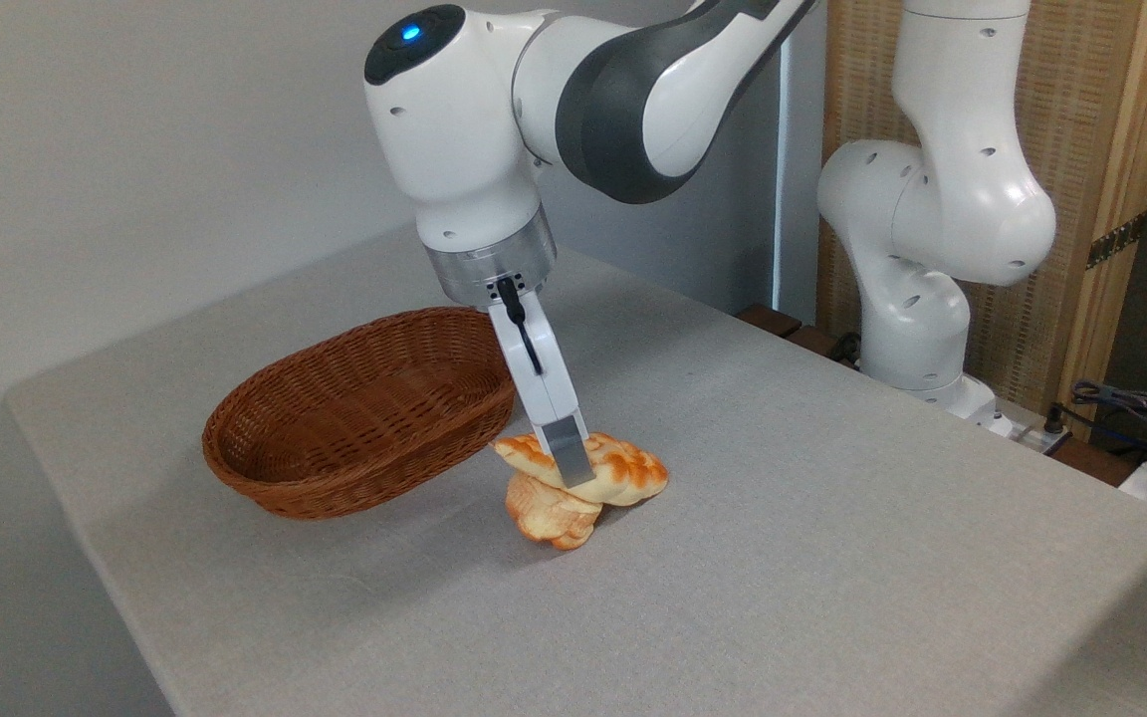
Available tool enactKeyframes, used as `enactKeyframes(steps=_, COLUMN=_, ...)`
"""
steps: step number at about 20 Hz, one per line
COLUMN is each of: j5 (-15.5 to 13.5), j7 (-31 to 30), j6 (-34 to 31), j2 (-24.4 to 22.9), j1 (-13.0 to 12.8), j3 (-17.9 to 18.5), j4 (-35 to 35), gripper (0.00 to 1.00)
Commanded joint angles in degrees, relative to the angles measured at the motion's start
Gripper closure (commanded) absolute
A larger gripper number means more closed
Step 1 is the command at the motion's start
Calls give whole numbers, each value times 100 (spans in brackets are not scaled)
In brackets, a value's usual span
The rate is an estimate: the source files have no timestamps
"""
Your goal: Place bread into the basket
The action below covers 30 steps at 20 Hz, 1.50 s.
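Note:
The bread (628, 470), a golden braided loaf with orange-brown patches, lies level just right of the reddish-brown wicker basket (354, 493). My gripper (573, 470) reaches down from above and is closing on the loaf's middle. One grey fingertip (567, 450) shows on the near side; the other is hidden behind the loaf. The loaf sits on top of a smaller pale bun (554, 518), and I cannot tell whether it still rests on it. Nothing shows inside the basket.
The small bun stands on the grey tablecloth (783, 558) directly under the loaf. The arm's white base (917, 339) stands at the table's far right edge. Cables (1131, 408) lie beyond it, off the table.

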Motion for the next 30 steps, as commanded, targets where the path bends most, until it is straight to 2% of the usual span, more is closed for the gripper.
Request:
enactKeyframes(steps=1, j5=69, j7=109, j6=2, j2=-44, j1=-17, j3=27, j4=-41, gripper=56)
enactKeyframes(steps=7, j5=16, j7=82, j6=-50, j2=-52, j1=-8, j3=88, j4=134, gripper=56)
enactKeyframes(steps=13, j5=-335, j7=56, j6=-718, j2=-96, j1=1, j3=88, j4=732, gripper=56)
enactKeyframes(steps=16, j5=-607, j7=-58, j6=-868, j2=-105, j1=1, j3=88, j4=934, gripper=55)
enactKeyframes(steps=25, j5=-1485, j7=-1375, j6=-894, j2=-96, j1=-17, j3=0, j4=1198, gripper=55)
enactKeyframes(steps=30, j5=-1855, j7=-1780, j6=-894, j2=-96, j1=-17, j3=-53, j4=1400, gripper=55)
